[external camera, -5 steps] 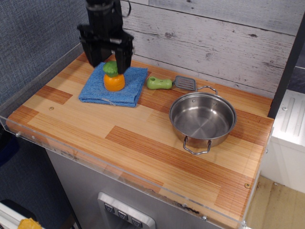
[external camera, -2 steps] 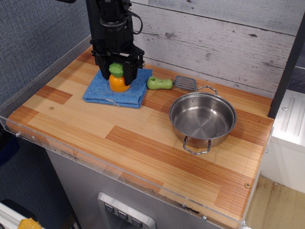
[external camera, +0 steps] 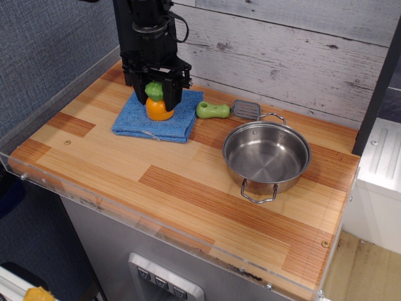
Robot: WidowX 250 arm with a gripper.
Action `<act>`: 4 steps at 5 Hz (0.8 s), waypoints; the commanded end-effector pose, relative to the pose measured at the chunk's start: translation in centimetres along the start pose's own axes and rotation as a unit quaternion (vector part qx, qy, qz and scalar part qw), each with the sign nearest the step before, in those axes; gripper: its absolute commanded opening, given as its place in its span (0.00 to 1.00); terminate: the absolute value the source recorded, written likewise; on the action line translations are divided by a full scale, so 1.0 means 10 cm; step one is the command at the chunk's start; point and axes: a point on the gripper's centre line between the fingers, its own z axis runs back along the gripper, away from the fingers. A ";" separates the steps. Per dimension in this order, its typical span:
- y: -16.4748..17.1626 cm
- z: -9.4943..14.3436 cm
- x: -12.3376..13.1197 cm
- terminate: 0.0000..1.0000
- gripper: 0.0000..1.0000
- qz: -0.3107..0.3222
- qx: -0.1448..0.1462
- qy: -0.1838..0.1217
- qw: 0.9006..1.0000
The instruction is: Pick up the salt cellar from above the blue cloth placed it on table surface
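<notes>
- My pincer (external camera: 156,94) is down over the cloth (external camera: 156,116) at the table's 11 o'clock corner, black fingers (external camera: 171,93) hanging straight down.
- The fingers bracket the salt cellar (external camera: 156,102): one at its 9 o'clock side, one at its 3 o'clock side, right against the green cap.
- I read that as closed on the salt cellar, though whether the pads truly press it I cannot make out from this angle.
- The salt cellar's orange body shows below my fingers, upright, its base at or just above the cloth; I cannot tell if it is touching.
- The cloth lies flat on the table (external camera: 188,188), folded, near the back wall (external camera: 282,44).
- At 3 o'clock from the cloth, just beside its edge, lies the spatula (external camera: 227,110), green handle toward the cloth, grey blade toward the pot.
- The pot (external camera: 266,157) stands at 4 o'clock from my pincer, well apart, its far handle near the spatula's blade.
- Bare planks run from the cloth toward 6 o'clock, out to the clear rim (external camera: 125,219).
</notes>
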 end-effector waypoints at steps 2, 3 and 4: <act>0.04 0.55 0.14 0.00 0.00 -0.002 0.004 -0.064 0.998; 0.05 0.68 0.06 0.00 0.00 -0.009 0.001 -0.068 0.998; 0.00 0.78 -0.01 0.00 0.00 -0.022 -0.003 -0.067 0.997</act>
